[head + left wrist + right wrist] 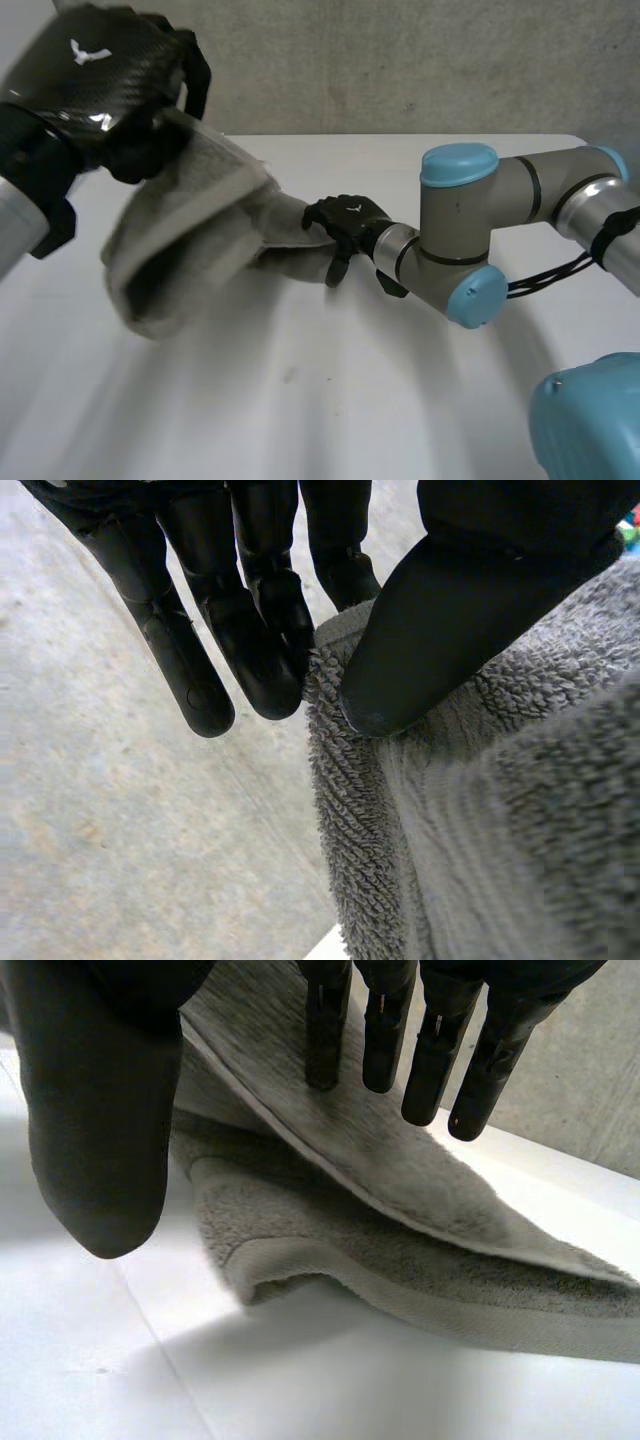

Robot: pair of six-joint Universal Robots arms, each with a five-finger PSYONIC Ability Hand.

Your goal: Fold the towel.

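Left hand (110, 80) pinches towel (190, 235) edge, held high. Right hand (345, 222) spread, fingers only resting on right end. I reckon that end drags if left pulls, skewing the fold.

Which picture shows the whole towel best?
The head view: most of the towel shows, one end held by the left robot hand, the right robot hand at the other. Each wrist view gives a close-up patch.
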